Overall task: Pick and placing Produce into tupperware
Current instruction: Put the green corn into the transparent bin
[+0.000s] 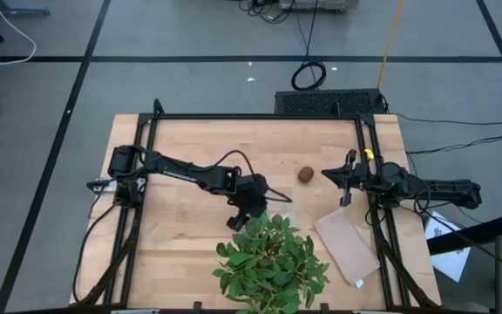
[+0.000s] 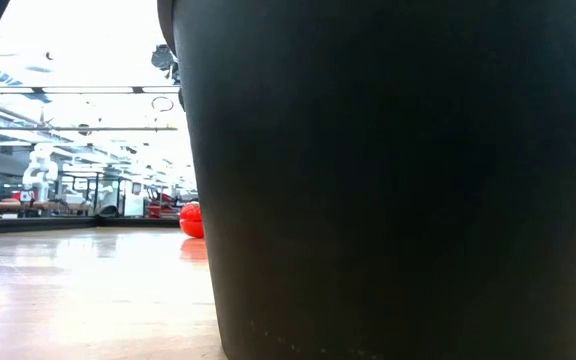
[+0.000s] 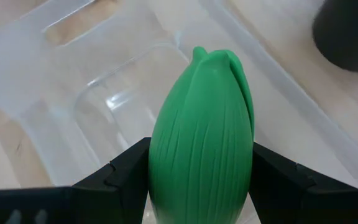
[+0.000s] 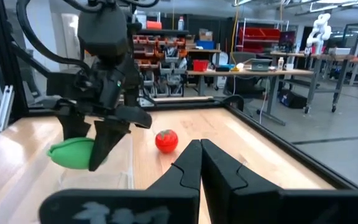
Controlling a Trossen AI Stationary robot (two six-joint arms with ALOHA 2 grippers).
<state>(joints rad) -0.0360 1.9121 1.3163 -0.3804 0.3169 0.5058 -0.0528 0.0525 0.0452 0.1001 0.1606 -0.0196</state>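
I'm holding the green piece (image 3: 201, 143) clamped in the left gripper (image 3: 201, 186) over the tupperware (image 3: 104, 93) for dropping; right gripper (image 4: 201, 163) clenched, idling.

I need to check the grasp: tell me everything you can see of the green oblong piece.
The green oblong piece is bright green, smooth and plastic-looking, with fine lengthwise ribs and a folded, leaf-like tip. The left end effector clamps it between both fingers, which press its sides. It hangs above the clear tupperware, not touching it.
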